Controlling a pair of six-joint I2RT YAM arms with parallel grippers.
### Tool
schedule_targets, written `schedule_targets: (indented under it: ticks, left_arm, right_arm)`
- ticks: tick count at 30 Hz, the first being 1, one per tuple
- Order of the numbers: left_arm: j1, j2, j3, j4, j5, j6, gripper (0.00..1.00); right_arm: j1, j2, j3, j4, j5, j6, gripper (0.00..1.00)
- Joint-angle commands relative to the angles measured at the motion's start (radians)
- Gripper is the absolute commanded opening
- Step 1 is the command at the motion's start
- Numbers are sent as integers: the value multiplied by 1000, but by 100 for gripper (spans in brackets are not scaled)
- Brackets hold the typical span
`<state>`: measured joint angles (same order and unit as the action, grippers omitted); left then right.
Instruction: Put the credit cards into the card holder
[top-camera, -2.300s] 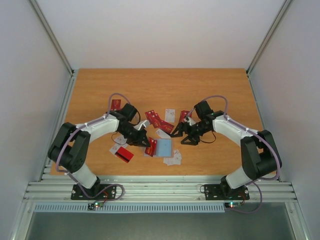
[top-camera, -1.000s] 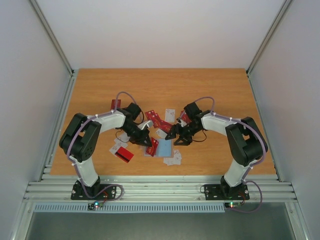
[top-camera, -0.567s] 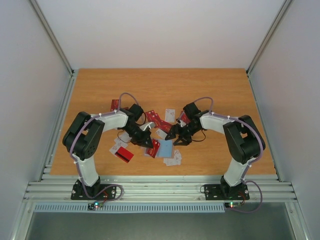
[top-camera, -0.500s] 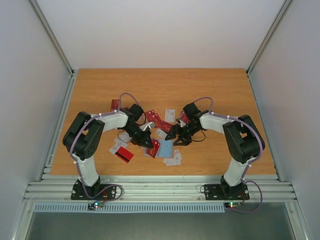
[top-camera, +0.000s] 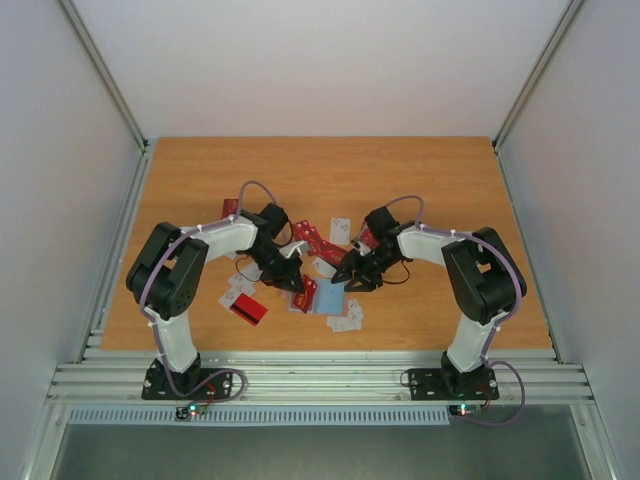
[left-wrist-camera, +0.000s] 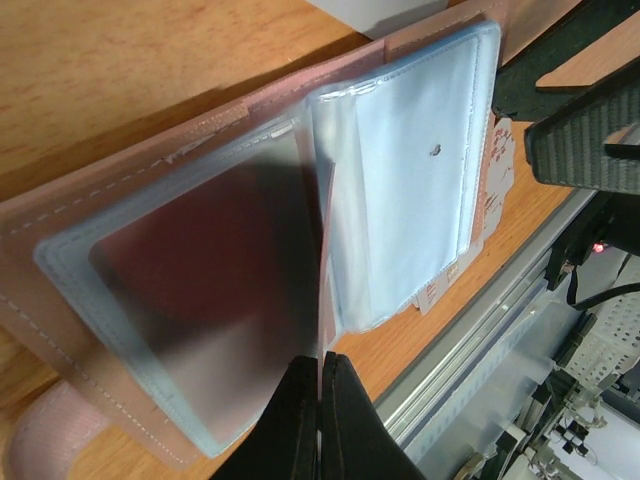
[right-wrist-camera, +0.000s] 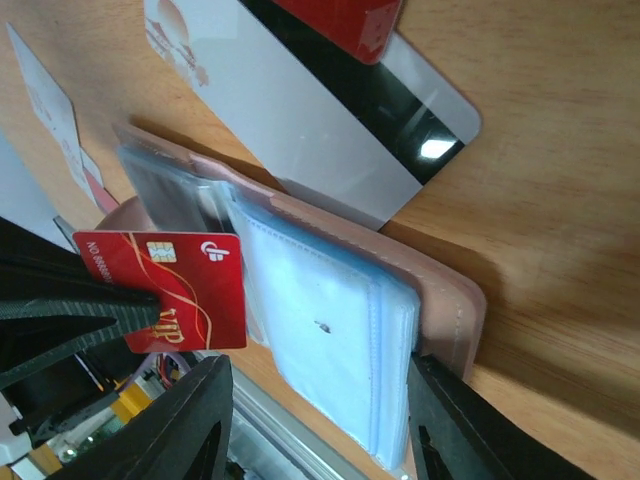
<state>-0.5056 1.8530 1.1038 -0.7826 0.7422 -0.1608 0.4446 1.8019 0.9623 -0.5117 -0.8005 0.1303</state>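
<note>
one card holder (top-camera: 328, 296). two arms: one left arm (top-camera: 215, 238), one right arm (top-camera: 432, 241). red credit cards (top-camera: 248, 310): at least five visible from above. white credit cards (top-camera: 340, 230): at least four; overlaps hide the exact tally.

Glossy plastic-sleeved card holder (left-wrist-camera: 400, 180)

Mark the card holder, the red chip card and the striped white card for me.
card holder (right-wrist-camera: 452, 292): right wrist view, on its tan cover edge.
red chip card (right-wrist-camera: 168, 290): right wrist view, middle of its face.
striped white card (right-wrist-camera: 290, 132): right wrist view, on its pale area beside the black stripe.
</note>
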Motion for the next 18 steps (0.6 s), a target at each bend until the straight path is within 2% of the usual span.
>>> schedule_targets:
  ticks: [1, 5, 18]
  left_arm:
    - [-5, 2, 34, -56, -12, -6, 0]
    - [-8, 25, 56, -62, 26, -2, 0]
    - [-21, 87, 82, -39, 73, 5, 0]
  right_arm:
    - [12, 19, 13, 8, -2, -9, 45]
    - [14, 31, 20, 8, -3, -10, 39]
    - [16, 32, 22, -1, 7, -13, 38]
